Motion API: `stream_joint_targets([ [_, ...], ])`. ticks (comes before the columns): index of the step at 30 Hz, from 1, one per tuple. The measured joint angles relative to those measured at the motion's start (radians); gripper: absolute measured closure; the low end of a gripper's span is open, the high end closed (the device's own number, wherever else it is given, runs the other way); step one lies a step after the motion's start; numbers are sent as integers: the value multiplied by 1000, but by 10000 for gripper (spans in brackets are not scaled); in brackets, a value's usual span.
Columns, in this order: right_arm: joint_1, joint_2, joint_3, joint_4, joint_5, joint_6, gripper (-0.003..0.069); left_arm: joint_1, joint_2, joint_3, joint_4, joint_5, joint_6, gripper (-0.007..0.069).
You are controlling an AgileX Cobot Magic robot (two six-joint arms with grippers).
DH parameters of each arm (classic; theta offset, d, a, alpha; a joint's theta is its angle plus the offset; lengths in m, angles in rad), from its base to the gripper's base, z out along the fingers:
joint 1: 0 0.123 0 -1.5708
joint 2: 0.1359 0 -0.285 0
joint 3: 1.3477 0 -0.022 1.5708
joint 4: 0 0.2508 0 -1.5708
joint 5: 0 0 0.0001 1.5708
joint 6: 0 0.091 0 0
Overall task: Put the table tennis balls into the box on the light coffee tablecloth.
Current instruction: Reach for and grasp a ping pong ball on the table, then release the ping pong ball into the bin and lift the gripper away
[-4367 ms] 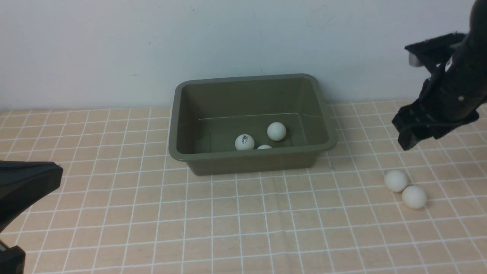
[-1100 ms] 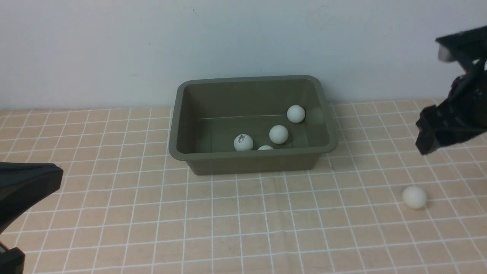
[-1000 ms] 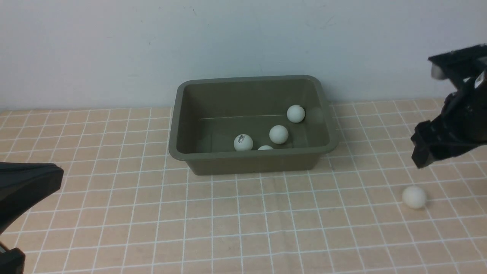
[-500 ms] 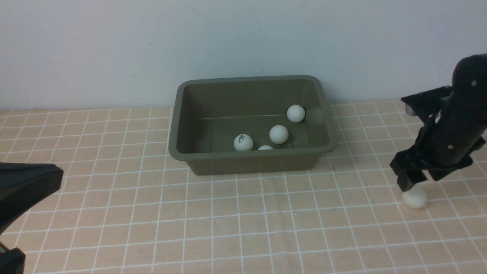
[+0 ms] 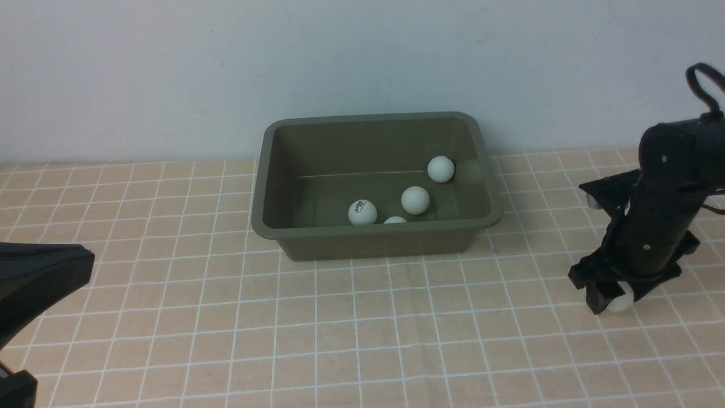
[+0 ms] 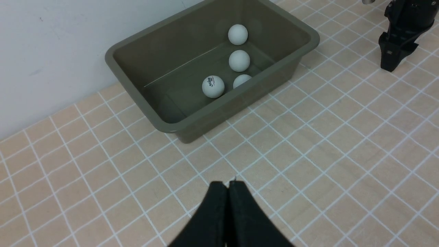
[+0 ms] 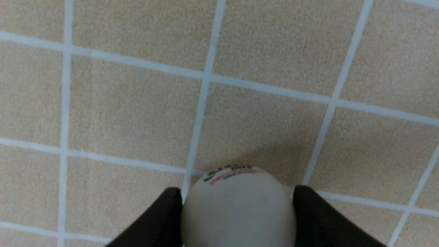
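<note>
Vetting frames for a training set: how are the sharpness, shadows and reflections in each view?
Front view: soft even light, a faint pale reflection on the olive-green plastic tub's wall. Left wrist view: sharp, the left end effector a featureless black silhouette. Right wrist view: the small white table tennis ball slightly soft, its shadow diffuse on the peach-tan gridded cloth.

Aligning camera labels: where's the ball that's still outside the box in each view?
Front: loose ball far right, between the fingertips of the right end effector.
Left wrist: not visible, hidden behind that end effector, top right.
Right wrist: bottom centre, fingertips flanking it.
Shared landmark: the right end effector.
</note>
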Motion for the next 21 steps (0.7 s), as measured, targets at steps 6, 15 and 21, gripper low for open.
stream_joint_targets([
  [6, 0, 0, -117, 30, 87, 4, 296, 0, 0, 0, 0, 0, 0, 693],
  [15, 80, 0, -478, 324, 171, -89, 296, 0, 0, 0, 0, 0, 0, 693],
  [21, 224, 72, -642, 357, 149, -125, 296, 0, 0, 0, 0, 0, 0, 693],
])
